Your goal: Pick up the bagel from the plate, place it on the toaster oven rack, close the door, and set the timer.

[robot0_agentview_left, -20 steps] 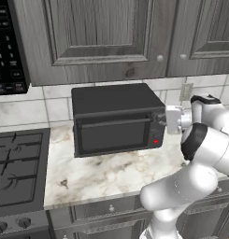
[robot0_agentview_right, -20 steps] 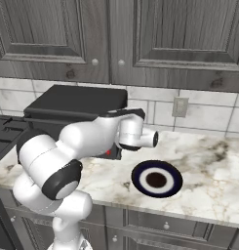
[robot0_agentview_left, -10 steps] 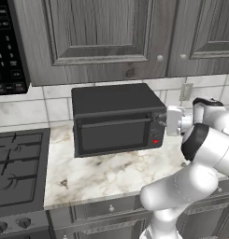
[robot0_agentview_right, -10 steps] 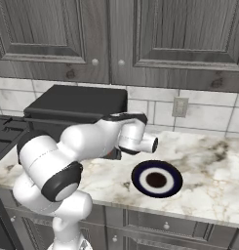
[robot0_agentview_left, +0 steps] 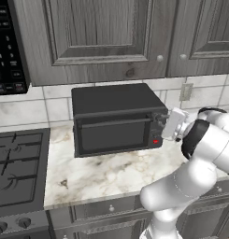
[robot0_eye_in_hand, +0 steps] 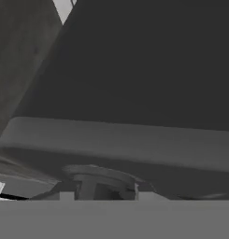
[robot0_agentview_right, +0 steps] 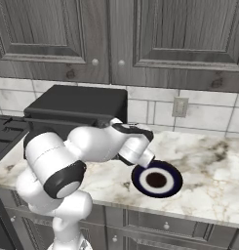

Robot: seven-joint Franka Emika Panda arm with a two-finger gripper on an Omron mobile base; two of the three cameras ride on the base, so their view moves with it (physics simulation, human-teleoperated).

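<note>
Dark wood cabinets (robot0_agentview_left: pixel 102 37) run along the top of both base views, their upper parts cut off by the frame edge. Below them the marble desk (robot0_agentview_left: pixel 106 175) spreads out, with a gas stove (robot0_agentview_left: pixel 17 168) at 9 o'clock in the left base view, only partly in frame. A black microwave (robot0_agentview_left: pixel 6 46) with buttons is clipped at the 10 o'clock corner.

The toaster oven (robot0_agentview_left: pixel 116 119) sits at the middle of the desk against the tiled wall. Its door (robot0_agentview_left: pixel 113 135) stands upright and shut, and the tinted glass is too dark to show the rack or any bagel inside. A small red light (robot0_agentview_left: pixel 155 141) glows low on the control strip at the oven's right end.

In the right base view the white arm covers most of the oven's front. The plate (robot0_agentview_right: pixel 156 179) lies on the desk at 5 o'clock of the oven, nothing on it, its left rim partly hidden behind the wrist.

The claw (robot0_agentview_left: pixel 163 120) is pressed up at the oven's control strip, at 3 o'clock of the door. Its fingertips are hidden by the white hand, but in the hand view they show as two light grey tips at the bottom, one on each side of a round dark knob. The jaws stand well apart, with the knob between them; whether they pinch it cannot be told.
</note>
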